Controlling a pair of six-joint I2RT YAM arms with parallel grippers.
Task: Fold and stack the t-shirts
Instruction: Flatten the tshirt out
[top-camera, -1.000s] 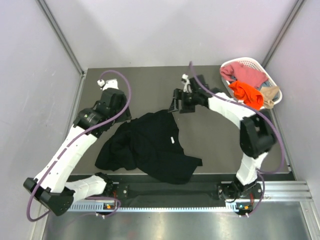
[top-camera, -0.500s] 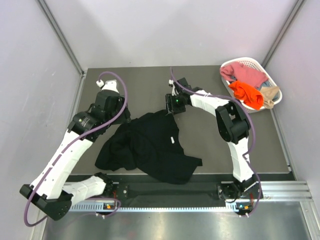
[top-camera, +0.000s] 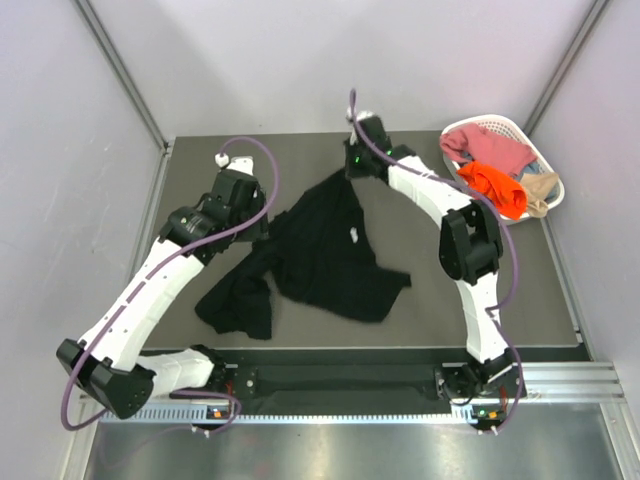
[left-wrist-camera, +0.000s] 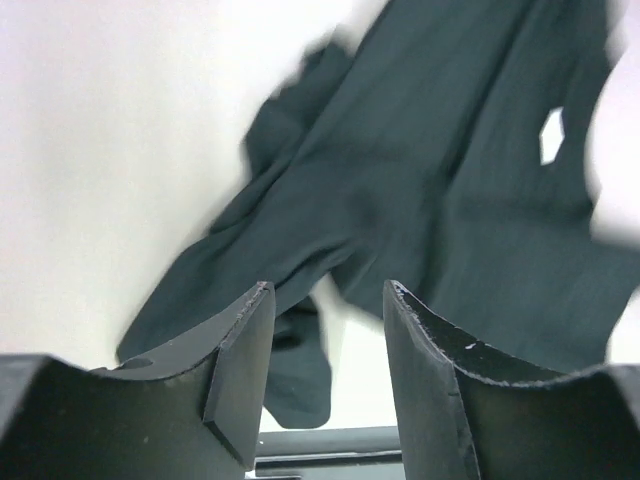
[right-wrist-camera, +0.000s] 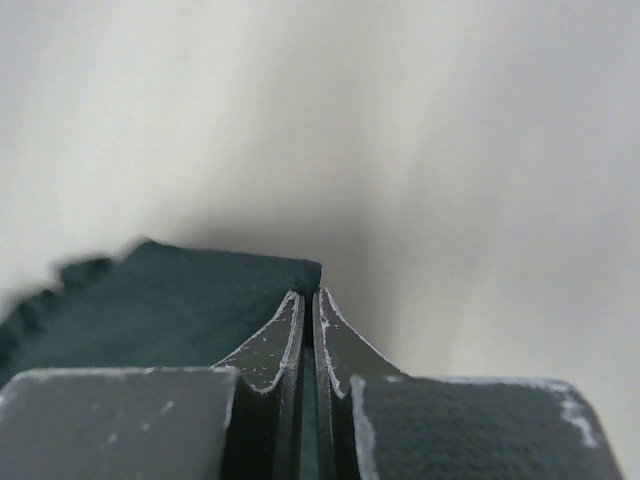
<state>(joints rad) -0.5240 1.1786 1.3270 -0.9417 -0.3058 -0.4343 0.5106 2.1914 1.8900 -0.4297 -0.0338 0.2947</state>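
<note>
Pinching the black shirt (top-camera: 320, 262) by its top corner, right gripper (right-wrist-camera: 307, 296) sits upper centre; the shirt runs diagonally down to lower left. Left gripper (left-wrist-camera: 326, 292) is spread, empty. One basket (top-camera: 502, 122) upper right, four shirts inside: pink (top-camera: 490, 150), orange (top-camera: 492, 188), beige (top-camera: 541, 190), blue-grey.

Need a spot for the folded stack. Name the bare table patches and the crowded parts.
Bare: the near right corner of the table, between right arm and edge, in front of the basket; also the far strip behind the black shirt. Crowded: centre and left, under shirt and left arm.
</note>
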